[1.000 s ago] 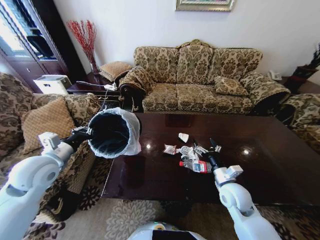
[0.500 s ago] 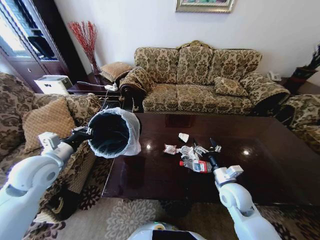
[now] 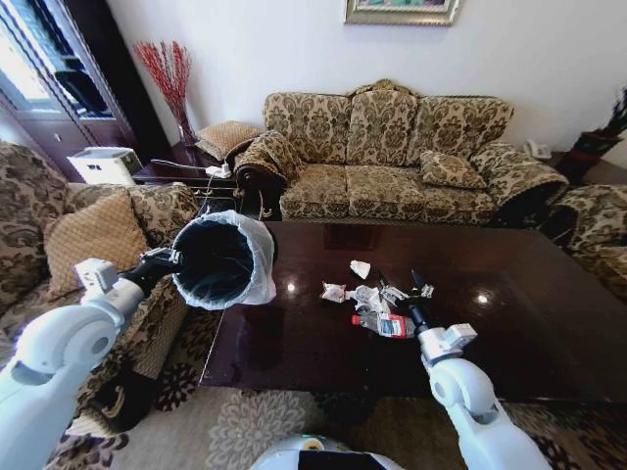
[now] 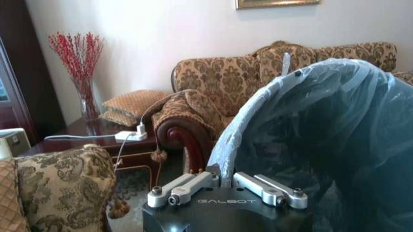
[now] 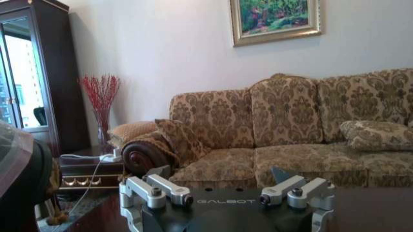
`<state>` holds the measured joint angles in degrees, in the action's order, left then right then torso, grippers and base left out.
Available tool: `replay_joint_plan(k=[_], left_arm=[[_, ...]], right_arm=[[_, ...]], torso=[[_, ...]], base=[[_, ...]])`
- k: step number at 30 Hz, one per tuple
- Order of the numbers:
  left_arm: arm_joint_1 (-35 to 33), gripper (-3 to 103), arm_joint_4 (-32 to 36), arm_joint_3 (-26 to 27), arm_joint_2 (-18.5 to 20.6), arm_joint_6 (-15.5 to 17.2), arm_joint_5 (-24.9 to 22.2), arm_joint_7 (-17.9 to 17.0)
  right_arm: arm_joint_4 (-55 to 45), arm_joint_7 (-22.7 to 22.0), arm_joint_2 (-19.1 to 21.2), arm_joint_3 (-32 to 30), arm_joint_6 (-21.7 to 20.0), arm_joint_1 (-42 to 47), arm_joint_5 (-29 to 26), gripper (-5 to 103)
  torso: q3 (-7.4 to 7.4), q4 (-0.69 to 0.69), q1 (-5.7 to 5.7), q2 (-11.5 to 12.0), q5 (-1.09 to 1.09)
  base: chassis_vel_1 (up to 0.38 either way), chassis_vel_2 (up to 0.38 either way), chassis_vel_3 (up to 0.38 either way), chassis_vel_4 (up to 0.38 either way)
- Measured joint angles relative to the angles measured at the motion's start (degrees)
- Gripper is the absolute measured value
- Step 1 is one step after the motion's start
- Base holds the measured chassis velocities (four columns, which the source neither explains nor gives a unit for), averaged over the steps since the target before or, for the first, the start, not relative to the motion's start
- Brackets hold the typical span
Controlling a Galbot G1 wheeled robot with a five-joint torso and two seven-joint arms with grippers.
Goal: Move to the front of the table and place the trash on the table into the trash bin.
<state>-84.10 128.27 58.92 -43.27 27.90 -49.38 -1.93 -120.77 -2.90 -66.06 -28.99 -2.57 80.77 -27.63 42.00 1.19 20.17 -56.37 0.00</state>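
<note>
Trash (image 3: 377, 305): paper scraps and small bottle (image 3: 383, 325), mid-table (image 3: 549, 333); light, crushable; bottle best pinched across its body. Right gripper (image 3: 399, 281) spread above it. Left gripper (image 3: 172, 259) clamps trash bin (image 3: 223, 260) rim beside table.

The table (image 3: 294, 343) is dark glossy reddish-brown. On it lie white crumpled scraps (image 3: 361, 269) and a clear bottle (image 3: 382, 324) with a red-and-blue label. The trash bin (image 3: 223, 260), at 9 o'clock from the scraps, is black inside, with a translucent white bag on its rim. The sofa (image 3: 392, 157), at 12 o'clock, has a beige and brown floral pattern. The twigs (image 3: 165, 69) at 11 o'clock are red. The rug (image 3: 245, 426) is beige with dark flowers.
</note>
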Motion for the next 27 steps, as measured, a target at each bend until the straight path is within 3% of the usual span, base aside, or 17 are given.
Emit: replay_joint_plan(k=[3, 4, 5, 6, 7, 8, 9, 11, 13, 14, 16, 18, 21, 27], left_arm=[[0.00, 0, 0.00, 0.00, 0.00, 0.00, -0.01, -0.01], [0.07, 0, -0.02, -0.07, -0.25, 0.77, -1.37, -0.95], [0.82, 0, -1.05, -1.32, -1.09, 1.27, -1.56, -2.09], [1.62, 0, -4.88, -4.13, -4.14, 0.28, 1.79, -3.12], [1.62, 0, -4.88, -4.13, -4.14, 0.28, 1.79, -3.12], [1.24, 0, -4.94, -4.44, -5.89, 1.48, 2.17, -3.45], [0.14, 0, -3.76, -4.41, -6.39, 1.70, 2.24, -2.86], [-1.22, 0, -3.77, -5.15, -6.96, -0.45, 4.47, -1.97], [-1.19, 0, -3.84, -5.46, -7.32, -1.21, 4.93, -2.01], [-0.87, 0, -3.44, -5.87, -8.11, -1.58, 4.15, -2.39], [-0.69, 0, -2.21, -5.64, -8.31, -1.26, 2.73, -2.47], [-0.44, 0, -0.90, -4.42, -7.84, -0.28, 1.57, -2.52], [1.05, 0, 2.23, 0.83, -2.96, 3.69, -3.06, -3.39], [1.09, 0, 1.99, 2.69, 1.30, 4.72, -4.67, -3.49]], right_arm=[[0.00, 0.00, 0.00, 0.00, 0.00, 0.00, 0.00, 100], [-0.38, -2.05, 0.22, 0.31, -2.60, -0.04, -0.64, 100], [0.03, -4.91, 1.08, 1.91, -7.94, -0.70, -1.89, 100], [2.24, -6.12, 0.91, 3.70, -9.24, -1.27, 2.16, 100], [2.24, -6.12, 0.91, 3.70, -9.24, -1.27, 2.16, 100], [1.46, -7.12, 0.66, 3.35, -10.17, -1.04, 4.41, 100], [-1.13, -8.09, 1.22, 2.68, -12.38, -0.25, 4.53, 100], [-2.64, -8.47, 2.66, 2.18, -11.88, 0.33, 5.46, 100], [-2.57, -8.49, 3.11, 2.05, -11.05, 0.37, 6.31, 100], [-3.04, -8.70, 3.20, 1.97, -10.74, 0.14, 6.24, 100], [-5.13, -8.74, 3.17, 1.98, -10.49, 0.17, 5.34, 100], [-7.97, -8.74, 3.38, 1.99, -10.57, 0.33, 4.55, 100], [-12.68, -8.69, 4.25, 1.57, -11.97, 0.69, 2.82, 100], [-7.42, -7.96, 2.80, 3.64, -11.94, -0.97, 3.46, 100]], torso=[[0.00, 0.00, 0.00, 0.00, 0.00], [0.00, -0.01, 0.00, 0.00, 0.03], [-0.02, -0.02, -0.01, -0.04, 0.07], [0.00, -0.03, -0.03, -0.02, 0.05], [0.00, -0.03, -0.03, -0.02, 0.05], [0.02, 0.06, 0.02, 0.00, -0.12], [0.02, 0.00, 0.04, 0.00, -0.03], [0.01, 0.07, 0.01, 0.00, -0.07], [0.01, 0.01, 0.01, 0.00, -0.04], [-0.01, 0.00, -0.02, -0.01, 0.04], [0.00, 0.00, -0.02, 0.00, 0.00], [0.00, -0.03, -0.01, 0.00, -0.05], [-0.01, 0.00, -0.01, -0.01, 0.03], [-0.01, -0.02, -0.01, -0.01, 0.02]], base=[[0.000, 0.000, 0.000, 0.000], [0.000, 0.000, 0.000, 0.000], [0.000, 0.000, 0.000, 0.000], [0.000, 0.000, 0.000, 0.000], [0.000, 0.000, 0.000, 0.000], [0.000, 0.000, 0.000, 0.000], [0.000, 0.000, 0.000, 0.000], [0.000, 0.000, 0.000, 0.000], [0.000, 0.000, 0.000, 0.000], [0.000, 0.000, 0.000, 0.000], [0.000, 0.000, 0.000, 0.000], [0.000, 0.000, 0.000, 0.000], [0.000, 0.000, 0.000, 0.000], [0.000, 0.000, 0.000, 0.000]])
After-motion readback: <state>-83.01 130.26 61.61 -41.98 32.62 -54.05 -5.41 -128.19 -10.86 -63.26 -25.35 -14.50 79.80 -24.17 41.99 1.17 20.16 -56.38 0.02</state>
